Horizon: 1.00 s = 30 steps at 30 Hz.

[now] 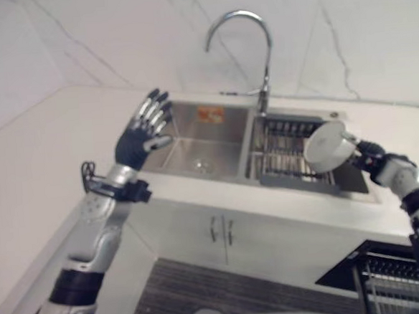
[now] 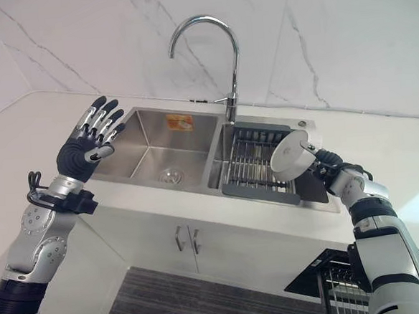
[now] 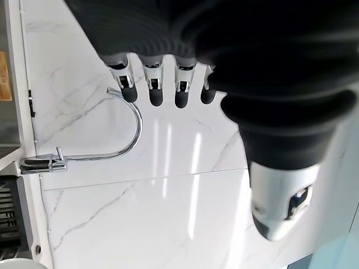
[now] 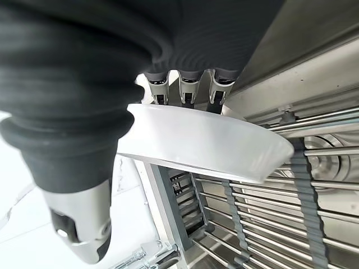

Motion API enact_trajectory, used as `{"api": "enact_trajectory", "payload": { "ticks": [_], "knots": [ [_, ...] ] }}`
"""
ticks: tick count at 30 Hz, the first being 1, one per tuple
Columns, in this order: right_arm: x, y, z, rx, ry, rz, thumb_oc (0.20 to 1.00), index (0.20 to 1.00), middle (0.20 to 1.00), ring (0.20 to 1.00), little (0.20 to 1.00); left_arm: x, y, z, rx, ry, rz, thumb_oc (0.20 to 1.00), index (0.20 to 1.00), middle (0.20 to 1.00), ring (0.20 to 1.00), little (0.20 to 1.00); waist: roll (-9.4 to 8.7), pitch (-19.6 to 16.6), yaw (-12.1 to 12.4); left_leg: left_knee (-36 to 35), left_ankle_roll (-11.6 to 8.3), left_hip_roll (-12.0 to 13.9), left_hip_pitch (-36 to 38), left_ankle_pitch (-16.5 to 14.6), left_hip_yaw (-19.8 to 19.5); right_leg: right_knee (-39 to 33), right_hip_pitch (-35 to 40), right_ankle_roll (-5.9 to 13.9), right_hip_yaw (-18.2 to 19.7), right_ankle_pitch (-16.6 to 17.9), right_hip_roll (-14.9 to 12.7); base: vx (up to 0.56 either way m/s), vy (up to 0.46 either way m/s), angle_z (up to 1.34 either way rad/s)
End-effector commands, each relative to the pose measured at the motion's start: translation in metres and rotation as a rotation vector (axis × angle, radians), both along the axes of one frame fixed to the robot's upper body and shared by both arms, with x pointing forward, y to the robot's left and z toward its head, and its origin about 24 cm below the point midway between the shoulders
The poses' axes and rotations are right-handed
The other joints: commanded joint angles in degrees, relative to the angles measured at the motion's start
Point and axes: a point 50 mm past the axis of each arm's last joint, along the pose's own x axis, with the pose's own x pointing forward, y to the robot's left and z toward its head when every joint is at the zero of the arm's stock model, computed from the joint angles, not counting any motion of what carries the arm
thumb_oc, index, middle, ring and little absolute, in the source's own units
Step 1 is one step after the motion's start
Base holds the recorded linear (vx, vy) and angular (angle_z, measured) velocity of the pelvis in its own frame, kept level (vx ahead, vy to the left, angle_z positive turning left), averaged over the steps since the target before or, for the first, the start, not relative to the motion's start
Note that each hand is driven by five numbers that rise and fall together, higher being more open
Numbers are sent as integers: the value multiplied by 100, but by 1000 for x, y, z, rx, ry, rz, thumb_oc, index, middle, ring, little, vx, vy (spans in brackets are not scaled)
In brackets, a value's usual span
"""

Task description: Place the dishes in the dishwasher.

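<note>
A white bowl (image 2: 293, 155) is gripped by the right hand (image 2: 324, 165) above the sink rack (image 2: 257, 162), the left hand (image 2: 86, 147) is raised open, and a carry to the dishwasher rack (image 2: 341, 284) near right is judged next.

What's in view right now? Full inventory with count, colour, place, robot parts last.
Round white dish: 1, white, held up over the drying rack.
Dark wire drying rack: 1, dark grey, in the sink's right basin.
Stainless double sink: 1, silver, set in the white counter; left basin bare.
Curved chrome tap: 1, chrome, behind the sink.
Dishwasher rack: 1, dark wire, low at the right.
Left hand: raised, fingers straight, holding nothing.
Right hand: fingers and thumb pinching the dish's rim.
</note>
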Motion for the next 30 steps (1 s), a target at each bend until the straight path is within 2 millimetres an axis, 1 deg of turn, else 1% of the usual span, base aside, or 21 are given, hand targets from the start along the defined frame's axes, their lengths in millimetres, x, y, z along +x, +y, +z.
{"api": "enact_trajectory", "payload": {
  "ticks": [1,9,17,18,19,22,26,30],
  "knots": [
    [15,-12,48,-69,-152,-22,1000,1000,1000,1000,1000,0,0,24,14,-98,-32,1000,1000,1000,1000,1000,-73,-148,153,361,-151,214,33,-196,375,-112,102,186,80,384,50,29,-9,13],
    [14,-13,44,-86,-129,-19,1000,1000,1000,1000,1000,-1,0,20,17,-78,-35,1000,1000,1000,1000,1000,-70,-118,169,361,-161,215,36,-181,348,-112,126,185,48,382,39,18,-3,2],
    [15,-12,43,-112,-96,-18,1000,1000,1000,1000,1000,-1,-2,17,18,-58,-46,1000,1000,1000,1000,1000,-66,-97,246,361,-175,192,21,-166,276,-112,142,187,-6,368,20,5,1,2],
    [15,-13,44,-134,-87,-18,495,495,495,495,495,-1,-2,16,19,-55,-49,1000,1000,1000,1000,1000,-65,-98,258,361,-175,187,15,-163,265,-112,143,186,-14,366,16,0,0,0],
    [16,-14,45,-148,-83,-25,200,200,200,200,200,-1,-2,16,19,-51,-51,1000,1000,1000,1000,1000,-63,-99,264,361,-175,186,12,-159,260,-112,143,185,-22,366,13,0,0,0],
    [17,-15,47,-189,-70,-31,200,200,200,200,200,0,-4,15,18,-41,-61,1000,1000,1000,1000,1000,-56,-94,286,361,-181,182,1,-147,246,-112,136,196,-37,372,3,-2,24,4],
    [20,-11,48,-258,-35,-46,200,200,200,200,200,2,-11,11,14,-23,-72,1000,1000,1000,1000,1000,-46,-75,315,361,-178,176,-13,-140,225,-112,124,201,-29,374,-1,-10,33,12],
    [21,-12,47,-284,-23,-73,200,200,200,200,200,3,-12,10,8,-16,-73,1000,1000,1000,1000,1000,-33,-67,318,361,-180,181,-15,-135,226,-112,124,206,-31,375,-8,-14,25,0]
  ]
}}
